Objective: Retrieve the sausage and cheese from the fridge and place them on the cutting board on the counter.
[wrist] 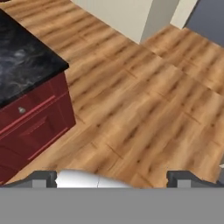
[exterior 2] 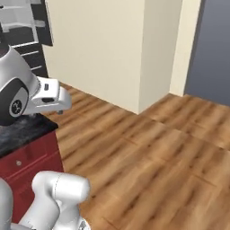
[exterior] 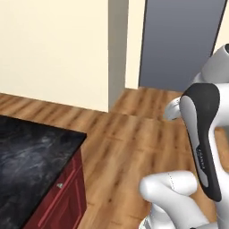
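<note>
Floor (wrist: 144, 100) everywhere, wood planks running off to cream walls (exterior 2: 103, 49) and a grey door (exterior: 179, 40).

Next biggest is the surface (exterior: 31, 156), black marbled stone on dark red cabinets (wrist: 35, 122) with a little round knob (wrist: 21, 110); what shows of its top is bare. Smallest is the pincer (wrist: 112, 178), fingertips (wrist: 43, 178) spread wide over the floor just beside the cabinet corner, nothing between them. Can't see the sausage, cheese or cutting board from these angles.
</note>
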Controlling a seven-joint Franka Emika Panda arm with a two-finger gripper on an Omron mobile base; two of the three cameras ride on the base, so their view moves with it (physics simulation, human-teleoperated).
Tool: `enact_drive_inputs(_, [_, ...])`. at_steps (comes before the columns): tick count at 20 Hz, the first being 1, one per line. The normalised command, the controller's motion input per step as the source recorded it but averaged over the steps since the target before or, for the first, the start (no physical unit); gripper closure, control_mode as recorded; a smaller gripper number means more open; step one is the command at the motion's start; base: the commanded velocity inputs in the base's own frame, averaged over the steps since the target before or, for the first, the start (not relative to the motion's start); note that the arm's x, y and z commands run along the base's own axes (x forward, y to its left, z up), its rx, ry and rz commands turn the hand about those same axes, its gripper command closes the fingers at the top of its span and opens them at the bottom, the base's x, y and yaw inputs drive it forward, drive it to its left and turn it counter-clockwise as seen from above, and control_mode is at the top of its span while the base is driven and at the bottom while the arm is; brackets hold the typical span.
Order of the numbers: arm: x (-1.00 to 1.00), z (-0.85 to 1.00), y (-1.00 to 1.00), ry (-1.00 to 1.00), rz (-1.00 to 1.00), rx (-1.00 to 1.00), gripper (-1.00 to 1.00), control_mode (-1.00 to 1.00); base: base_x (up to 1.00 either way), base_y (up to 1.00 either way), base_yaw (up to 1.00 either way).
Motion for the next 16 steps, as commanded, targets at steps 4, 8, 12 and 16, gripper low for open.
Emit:
enact_drive_inputs(4, [0.0,0.0,0.0,0.0,0.0,0.0,-1.0,1.0,1.0,-0.1,0.35])
enact_drive_inputs(8, [0.0,0.0,0.0,0.0,0.0,0.0,-1.0,1.0,0.89,-0.18,0.47])
enact_drive_inputs(12, [0.0,0.0,0.0,0.0,0.0,0.0,-1.0,1.0,0.76,-0.41,0.48])
enact_drive_inputs(16, [0.0,0.0,0.0,0.0,0.0,0.0,-1.0,1.0,0.83,-0.52,0.5])
